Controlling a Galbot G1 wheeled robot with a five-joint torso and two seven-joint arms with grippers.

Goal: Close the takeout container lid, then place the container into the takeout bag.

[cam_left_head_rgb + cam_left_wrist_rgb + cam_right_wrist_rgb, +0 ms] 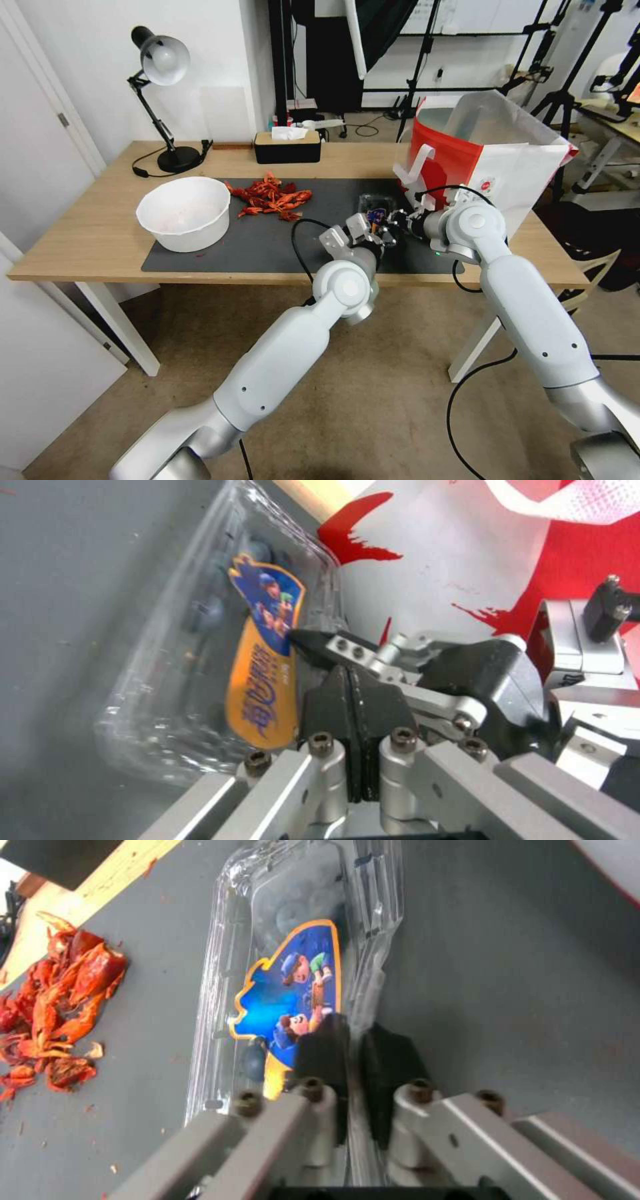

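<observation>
We see the takeout container (375,203) at the centre right of the head view, lying on the dark mat (267,243) just in front of the takeout bag (493,157). Its lid (293,985), bearing an orange-and-blue cartoon label, lies down over the blueberries (297,915).

The right gripper (353,1040) reaches in from the right of the head view. In the right wrist view its two black pads sit close together with the container's thin clear rim between them, so we read it as pinched on the container's edge.

The left gripper (350,695) comes up from the lower centre of the head view and meets the container's near side. In the left wrist view its black pads are pressed flat together, their tips at the container's edge beside the label; nothing is visible between them.

Outward on the mat, a pile of red crayfish shells (270,197) lies left of centre and a white bowl (185,213) stands farther left. A black tissue box (287,147) and a desk lamp (160,100) occupy the wooden table (80,240) toward the upper left.
</observation>
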